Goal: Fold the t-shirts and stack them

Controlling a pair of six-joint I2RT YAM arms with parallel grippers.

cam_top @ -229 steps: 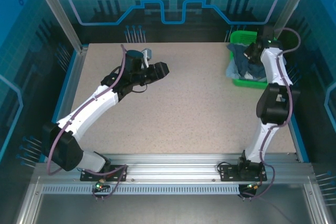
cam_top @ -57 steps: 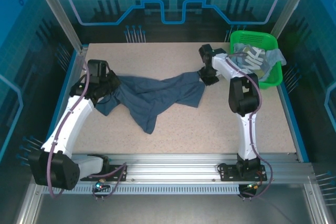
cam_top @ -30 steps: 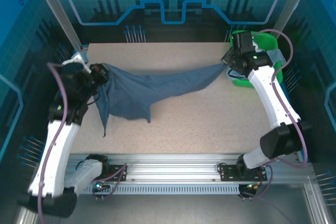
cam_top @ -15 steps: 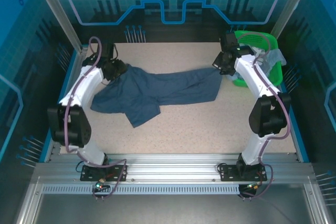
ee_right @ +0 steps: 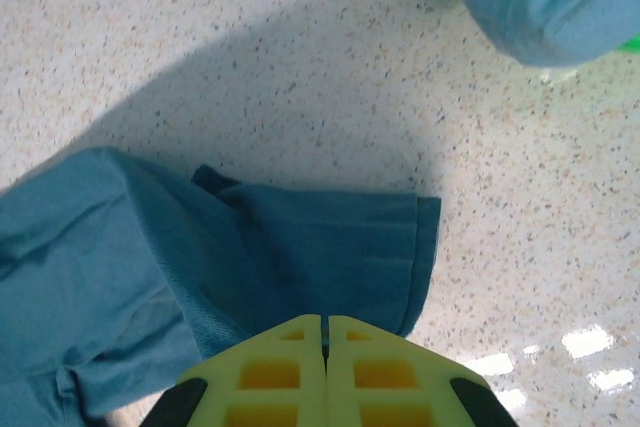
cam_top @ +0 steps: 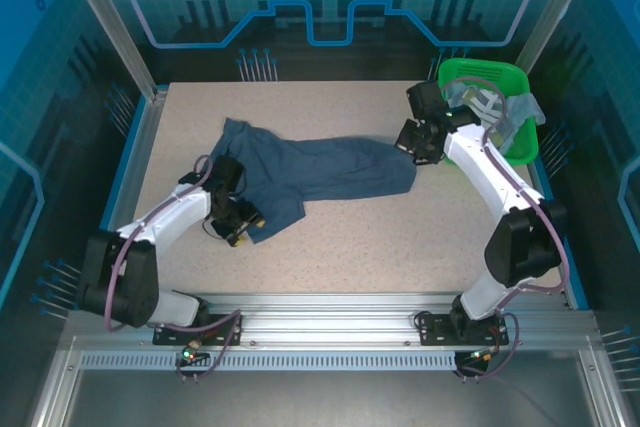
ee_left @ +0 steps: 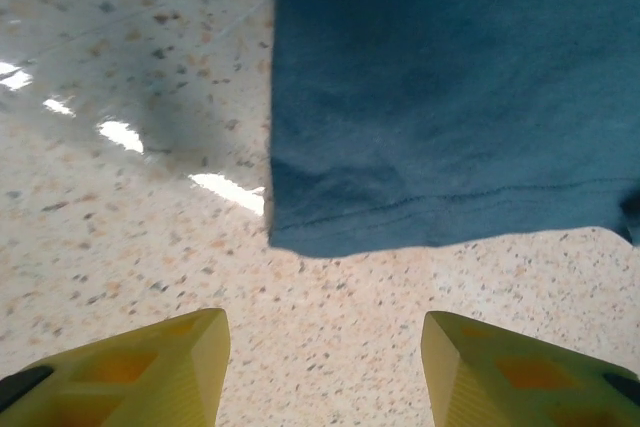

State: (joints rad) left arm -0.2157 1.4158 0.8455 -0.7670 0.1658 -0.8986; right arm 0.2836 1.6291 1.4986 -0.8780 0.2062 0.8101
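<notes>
Basket point(cam_top: 490, 67) holds lettered grey-blue t-shirt point(cam_top: 481, 105) and pale-blue fabric point(cam_top: 527, 107).

Overhead camera sees whole table point(cam_top: 400, 237); both wrist cameras closely face t-shirt point(cam_top: 330, 167).

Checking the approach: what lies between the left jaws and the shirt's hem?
Bare tabletop lies between the left gripper and the dark-blue t-shirt, per the left wrist view.

Right fingers point(ee_right: 265, 372) pressed together — slate-blue t-shirt point(ee_right: 150, 267) beneath.
</notes>
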